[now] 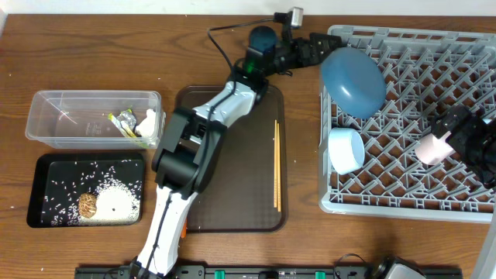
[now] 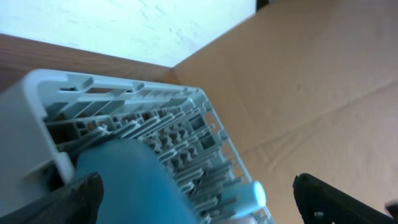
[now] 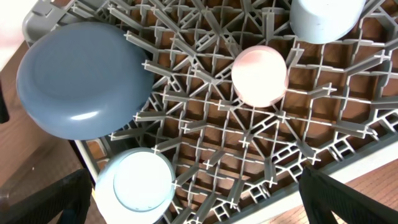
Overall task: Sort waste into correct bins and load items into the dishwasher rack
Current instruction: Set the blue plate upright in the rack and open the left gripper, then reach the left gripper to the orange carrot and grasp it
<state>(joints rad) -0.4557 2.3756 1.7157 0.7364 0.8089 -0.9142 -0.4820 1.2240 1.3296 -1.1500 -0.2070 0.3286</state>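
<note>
- Step in hand: rack loading, judged nearly done. Big blue plate [image 1: 353, 77], pale-blue bowl [image 1: 346, 149] and pale-pink cup [image 1: 430, 147] sit in the dishwasher rack [image 1: 411, 198].
- Left gripper [image 1: 319, 49], right gripper [image 1: 453, 136]: jaws spread, holding nothing.
- Next, likely: chopsticks [image 1: 276, 163] on the brown tray [image 1: 232, 209], left of the rack; these call for a low, fine pinch.
- Both wrist views: light-blue cup [image 3: 323, 18].

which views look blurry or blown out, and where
Left wrist: the blue plate up close is smeared out of focus, and the wall at top is blown white. Right wrist: sharp across the rack, but the pink cup is washed nearly white. Overhead: even light, crisp.
</note>
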